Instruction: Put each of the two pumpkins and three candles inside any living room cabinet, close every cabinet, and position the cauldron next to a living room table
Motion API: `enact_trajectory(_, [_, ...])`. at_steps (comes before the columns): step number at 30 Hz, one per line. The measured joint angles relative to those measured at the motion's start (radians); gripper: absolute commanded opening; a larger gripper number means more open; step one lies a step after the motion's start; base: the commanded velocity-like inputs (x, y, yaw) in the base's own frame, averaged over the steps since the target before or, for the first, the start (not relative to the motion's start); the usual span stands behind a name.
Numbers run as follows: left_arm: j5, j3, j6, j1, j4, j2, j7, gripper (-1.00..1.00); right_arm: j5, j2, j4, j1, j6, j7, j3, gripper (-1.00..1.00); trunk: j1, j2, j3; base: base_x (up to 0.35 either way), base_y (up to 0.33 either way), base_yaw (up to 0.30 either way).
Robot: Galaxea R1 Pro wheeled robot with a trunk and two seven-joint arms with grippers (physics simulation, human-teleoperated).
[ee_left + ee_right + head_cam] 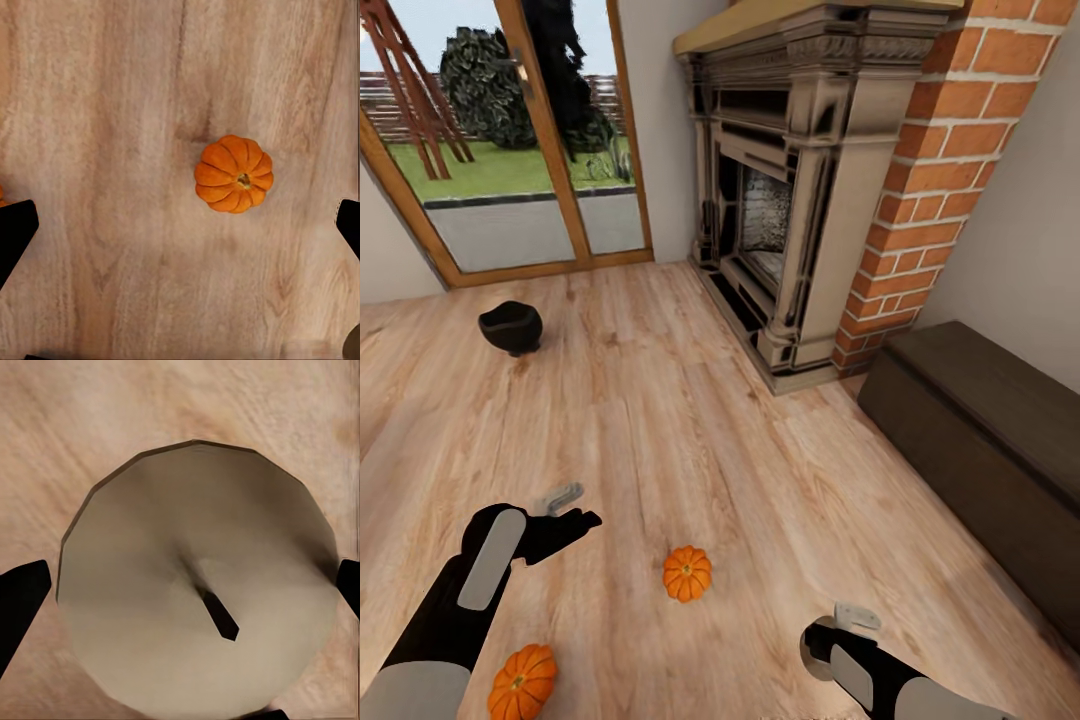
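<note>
- The left pincer (565, 510) hangs over the wooden floor (690, 420). Its two black fingers are spread wide, and nothing is between them.
- In the left wrist view, one black fingertip (13, 232) sits at each edge. A small orange pumpkin (234, 174) lies on the floor between them, closer to one fingertip and not touching either.
- In the head view, that small pumpkin (687, 573) sits on the floor between the two arms.
- A bigger pumpkin (522, 683) lies on the floor just beside the left arm, near the bottom edge of the head view.
- The right pincer (838, 628) is low at the right. Its fingers are spread too.
- In the right wrist view, a round pale candle (199, 585) with a dark wick stands right under the right pincer. It sits between the spread fingertips (19, 600), which look close to its sides.
- The black cauldron (511, 327) stands on the floor, well away, near the glass door (510, 140).
- The dark brown cabinet (990, 440) stands at the right, against the wall. It is just beside the brick fireplace (810, 190). It looks closed.
</note>
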Motion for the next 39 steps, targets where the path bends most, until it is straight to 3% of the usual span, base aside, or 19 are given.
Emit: enact_trajectory(39, [-0.001, 0.0, 0.0, 0.0, 0.0, 0.0, 0.0, 1.0, 0.0, 0.0, 0.0, 0.0, 0.0, 0.001, 0.0, -1.0, 0.0, 0.0, -0.016, -0.057, 0.018, -0.273])
